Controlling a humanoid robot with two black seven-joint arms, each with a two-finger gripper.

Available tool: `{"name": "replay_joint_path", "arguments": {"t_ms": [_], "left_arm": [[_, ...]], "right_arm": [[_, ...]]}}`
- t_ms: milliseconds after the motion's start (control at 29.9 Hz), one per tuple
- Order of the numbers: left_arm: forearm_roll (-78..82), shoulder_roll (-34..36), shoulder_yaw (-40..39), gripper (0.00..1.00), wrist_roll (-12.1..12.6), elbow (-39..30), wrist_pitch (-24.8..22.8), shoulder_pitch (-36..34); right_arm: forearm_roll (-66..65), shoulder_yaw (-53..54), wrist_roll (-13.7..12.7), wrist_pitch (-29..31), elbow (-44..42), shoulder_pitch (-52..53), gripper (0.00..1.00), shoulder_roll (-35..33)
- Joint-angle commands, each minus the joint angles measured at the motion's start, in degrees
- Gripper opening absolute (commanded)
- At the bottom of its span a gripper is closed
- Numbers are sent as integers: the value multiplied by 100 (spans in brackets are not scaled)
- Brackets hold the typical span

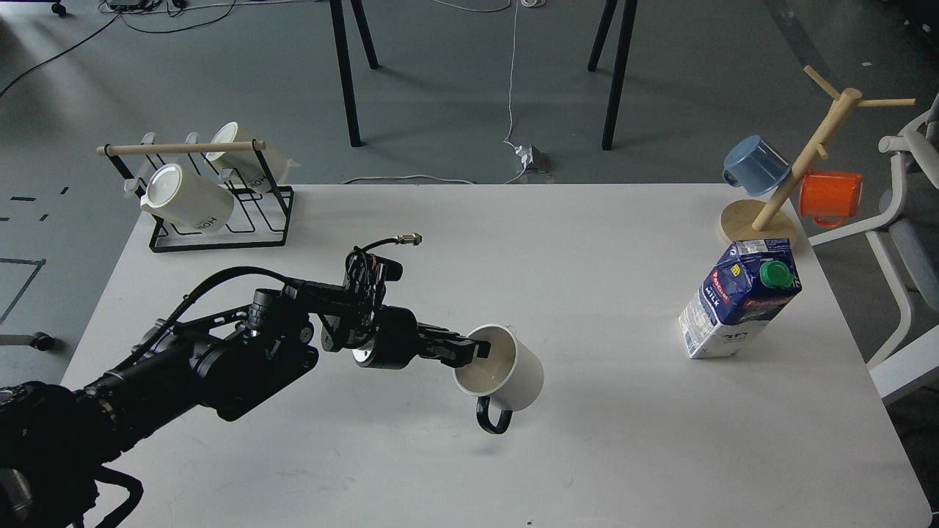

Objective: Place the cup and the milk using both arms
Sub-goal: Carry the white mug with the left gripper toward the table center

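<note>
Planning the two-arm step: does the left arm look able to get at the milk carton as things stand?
Probably not right now. The left gripper is shut on the rim of the white mug, so it is occupied, and the milk carton stands far across the table on the right. Nothing lies between them.

White rectangular counter over grey floor. At far left corner, black wire rack with round wooden bar across top; two cream mugs with grey lettering tipped on it, one in front, one behind. At far right corner, pale wooden mug tree on round base, pegs branching near top; blue mug hung on left side, orange mug on right side. Beyond counter, black legs of another table, white cable running down floor to small grey plug block. White chair frame just beside right edge
</note>
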Motion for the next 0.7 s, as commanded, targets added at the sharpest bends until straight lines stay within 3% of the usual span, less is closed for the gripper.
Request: {"name": "replay_joint_path", "arguments": {"t_ms": [0, 670], "left_arm": [[0, 31, 1, 16, 0, 1, 1, -14], [0, 304, 1, 24, 0, 1, 10, -58]], "right_arm": [[3, 4, 0, 0, -3, -3, 100, 0], [12, -4, 9, 0, -3, -38, 100, 8]]}}
